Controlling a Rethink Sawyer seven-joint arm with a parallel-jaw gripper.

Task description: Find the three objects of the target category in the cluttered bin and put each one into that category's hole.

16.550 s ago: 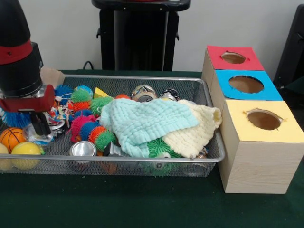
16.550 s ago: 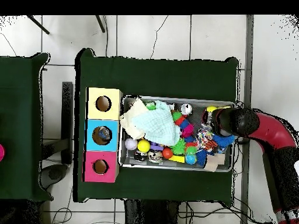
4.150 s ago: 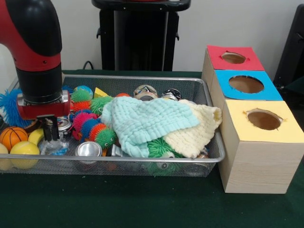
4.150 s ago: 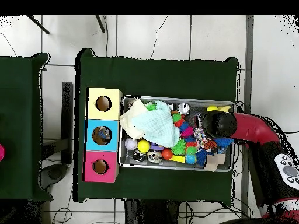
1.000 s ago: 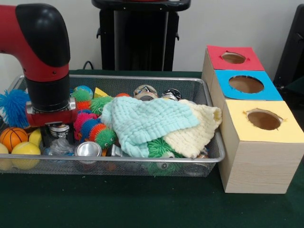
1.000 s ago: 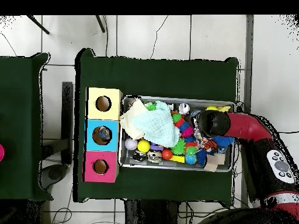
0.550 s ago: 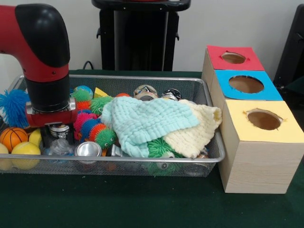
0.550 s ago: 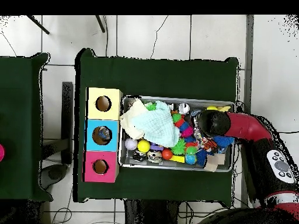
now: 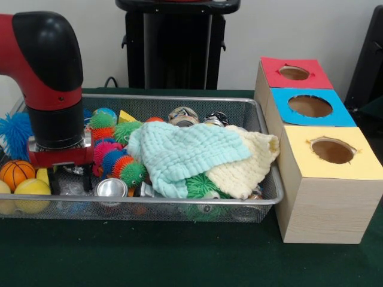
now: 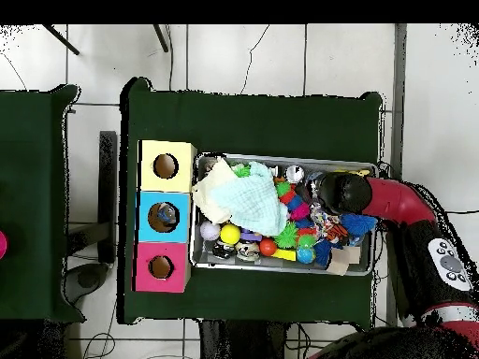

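My gripper (image 9: 70, 185) is low in the left end of the wire mesh bin (image 9: 179, 206), open, its dark fingers (image 9: 52, 181) set wide apart. Between them lies something small, silvery and clear that I cannot name. A silver can (image 9: 111, 187) stands just to the right of the fingers. Two more cans (image 9: 181, 115) rest by the bin's far wall. Three boxes sit to the right of the bin, each with a hole on top: red (image 9: 294, 72), blue (image 9: 310, 106), yellow (image 9: 332, 150). From overhead the arm's wrist (image 10: 340, 193) covers the gripper.
A mint cloth (image 9: 182, 152) and a cream cloth (image 9: 248, 164) cover the bin's middle and right. Spiky balls (image 9: 116, 161) crowd beside the gripper. A basketball (image 9: 13, 173), yellow balls (image 9: 31, 194) and a blue spiky ball (image 9: 15, 133) sit at its left.
The gripper has dropped lower into the bin and shifted slightly left, its fingers still wide apart. The small can seen between the fingers a second ago is now mostly hidden behind the gripper body.
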